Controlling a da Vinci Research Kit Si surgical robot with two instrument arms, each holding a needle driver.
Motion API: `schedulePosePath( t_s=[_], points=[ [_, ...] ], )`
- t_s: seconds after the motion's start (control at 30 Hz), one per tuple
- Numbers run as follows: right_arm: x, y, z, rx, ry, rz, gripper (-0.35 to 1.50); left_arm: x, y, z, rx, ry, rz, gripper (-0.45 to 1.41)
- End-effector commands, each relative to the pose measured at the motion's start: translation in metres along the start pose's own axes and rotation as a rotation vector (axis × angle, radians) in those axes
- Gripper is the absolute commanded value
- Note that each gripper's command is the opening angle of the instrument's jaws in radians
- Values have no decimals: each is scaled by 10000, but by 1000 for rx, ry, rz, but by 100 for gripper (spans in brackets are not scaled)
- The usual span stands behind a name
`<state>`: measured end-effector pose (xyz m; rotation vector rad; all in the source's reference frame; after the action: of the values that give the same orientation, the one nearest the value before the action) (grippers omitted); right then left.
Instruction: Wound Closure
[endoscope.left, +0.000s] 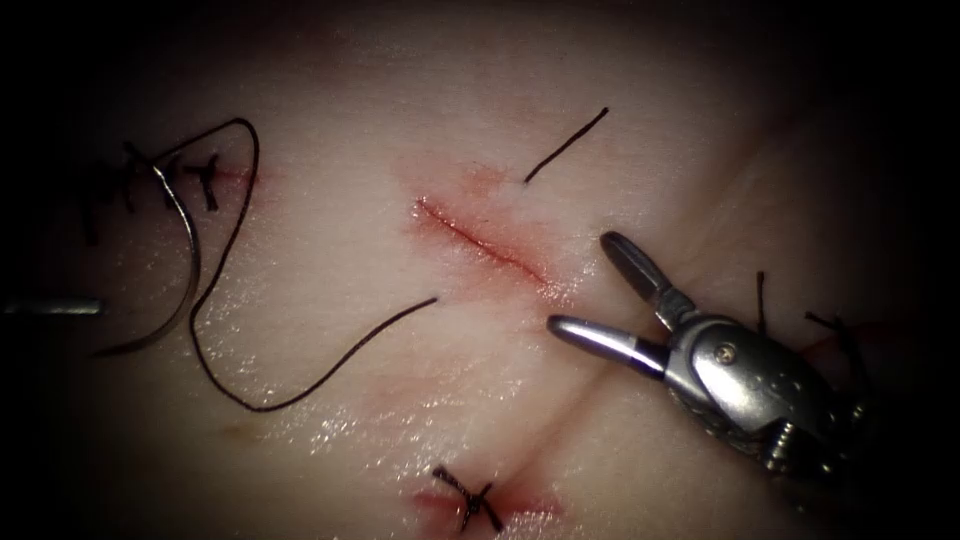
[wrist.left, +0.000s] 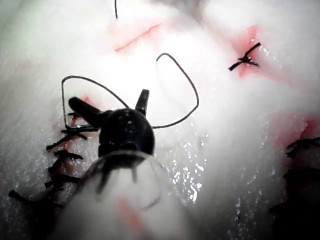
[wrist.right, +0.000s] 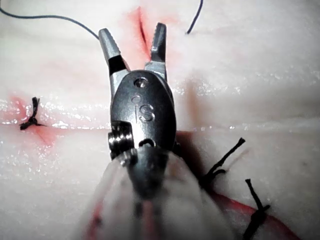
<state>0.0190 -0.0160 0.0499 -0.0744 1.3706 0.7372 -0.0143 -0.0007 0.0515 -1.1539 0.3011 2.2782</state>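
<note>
The open cut (endoscope.left: 480, 240) runs slantwise across the middle of the tissue (endoscope.left: 400, 330). The curved needle (endoscope.left: 187, 255) lies on the tissue's surface far left of the cut, and neither tool holds it. Its dark thread (endoscope.left: 250, 405) loops from it toward the cut and goes into the skin left of it. My right tool (endoscope.left: 580, 282) stands just right of the cut's lower end, jaws open and holding nothing; in the right wrist view my right tool (wrist.right: 132, 29) has the cut (wrist.right: 142, 25) just beyond its tips. My left tool (wrist.left: 108, 97) is open and holds nothing; one grey jaw (endoscope.left: 55, 306) lies left of the needle.
The tail of the needle's thread (endoscope.left: 565, 145) comes out of the skin above and right of the cut. A tied stitch (endoscope.left: 470, 497) sits below, several stitches (endoscope.left: 170, 180) at the far left, and more knots (endoscope.left: 838, 335) behind my right tool. Red fluid stains the cut's edges.
</note>
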Motion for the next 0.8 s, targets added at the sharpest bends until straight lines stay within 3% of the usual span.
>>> schedulePosePath(
  t_s=[0.03, 0.17, 0.3, 0.47, 0.8],
  points=[
    [-2, -5, 3, 4, 0, 1, 119, -2, 1, 15, 9, -6, 19, 93],
    [3, -11, -5, 8, -1, 3, 114, -10, -9, 44, 48, -43, 148, 76],
    [6, -17, -10, 9, -1, 4, 114, -23, -19, 68, 91, -87, 242, 72],
    [7, -21, -11, 9, -1, 3, 113, -41, -28, 92, 91, -126, 277, 67],
    [5, -25, -12, 10, -5, -1, 111, -68, -30, 113, 63, -186, 335, 52]
  ],
)
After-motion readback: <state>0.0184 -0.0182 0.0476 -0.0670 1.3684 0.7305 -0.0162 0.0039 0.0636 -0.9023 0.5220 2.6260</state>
